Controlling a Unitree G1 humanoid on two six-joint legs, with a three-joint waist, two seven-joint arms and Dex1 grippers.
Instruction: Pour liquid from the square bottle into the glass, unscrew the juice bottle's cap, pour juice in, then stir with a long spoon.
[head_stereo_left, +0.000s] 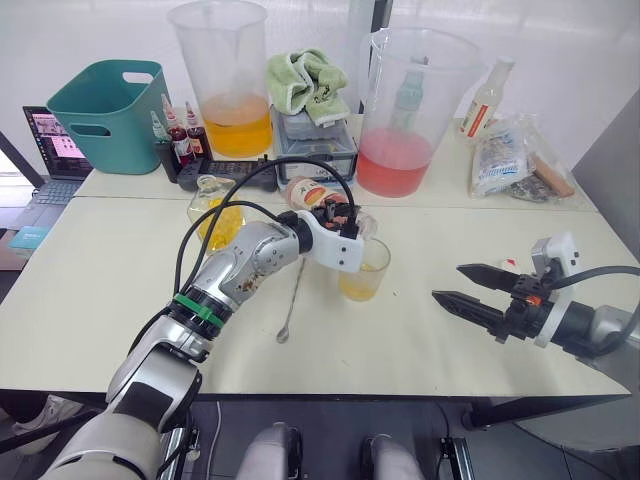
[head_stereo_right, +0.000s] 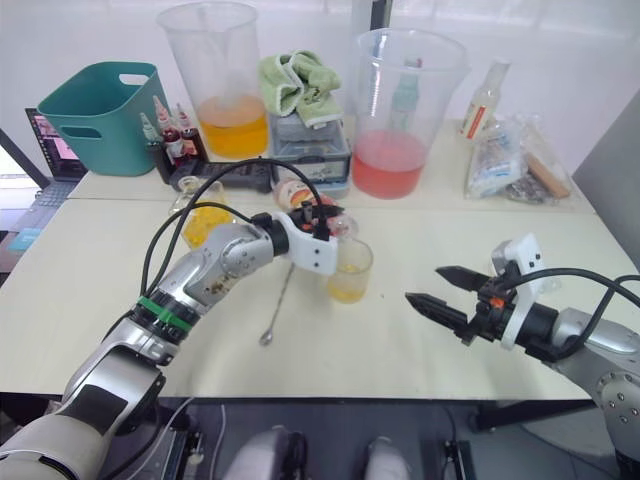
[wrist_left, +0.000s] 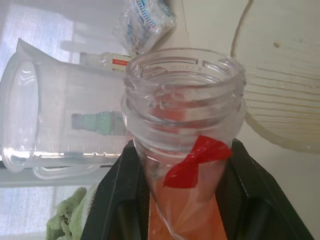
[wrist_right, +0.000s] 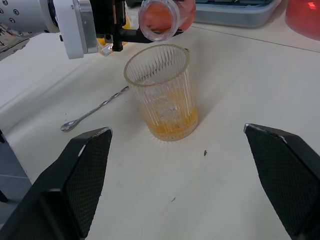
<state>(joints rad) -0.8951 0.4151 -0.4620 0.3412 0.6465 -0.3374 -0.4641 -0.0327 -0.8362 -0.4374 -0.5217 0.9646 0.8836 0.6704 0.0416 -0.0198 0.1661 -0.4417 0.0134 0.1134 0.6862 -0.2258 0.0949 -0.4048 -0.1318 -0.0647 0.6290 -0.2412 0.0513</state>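
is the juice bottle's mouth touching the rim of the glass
Apart. In the right wrist view the juice bottle, tipped in the left gripper, has its open mouth just above the glass, with table showing between them.

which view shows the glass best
The right wrist view: the glass stands whole and close, ribbed walls clear, yellow liquid low inside, the juice bottle tipped over its rim. Both eye views show it smaller, partly behind the left gripper. The left wrist view catches just part of it.
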